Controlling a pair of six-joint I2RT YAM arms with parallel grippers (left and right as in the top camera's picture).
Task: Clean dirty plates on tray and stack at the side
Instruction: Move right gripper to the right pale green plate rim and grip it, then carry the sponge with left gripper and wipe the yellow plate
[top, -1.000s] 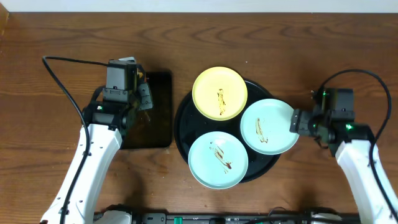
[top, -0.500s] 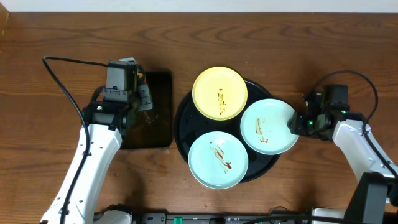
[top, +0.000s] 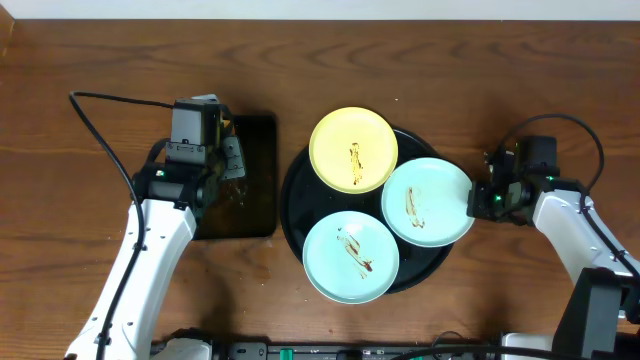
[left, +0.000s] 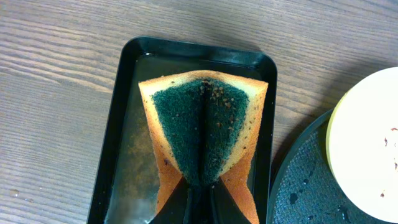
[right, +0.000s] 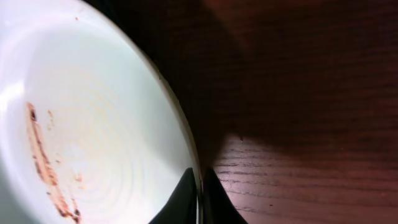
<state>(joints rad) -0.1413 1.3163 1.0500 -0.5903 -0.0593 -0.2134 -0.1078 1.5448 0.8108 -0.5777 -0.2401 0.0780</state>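
We have the right gripper (right: 199, 179) pinching the right-hand mint plate (top: 425, 202) by its right rim, a fingertip on each side of the lip. That plate sits on the right of the round tray (top: 291, 205) and hangs out over the tray's right edge. It is just beside the yellow plate (top: 353, 150) at the far side and the near mint plate (top: 351, 257). All three carry brown streaks. The left gripper (left: 200, 194) is closed on the sponge (left: 202, 124), folding it green side inward over the small rectangular tray (left: 115, 162), left of the round one.

We judge the plate to be thin plastic: light, fairly stiff, not fragile, but smooth and likely slick once wet. Held at one point on the rim, it can swivel or droop when the sponge presses on it, so we would keep the grip firm. The overhanging edge is the natural place to hold, well clear of the streak. The bare tabletop (top: 540, 90) on the right looks free for stacking
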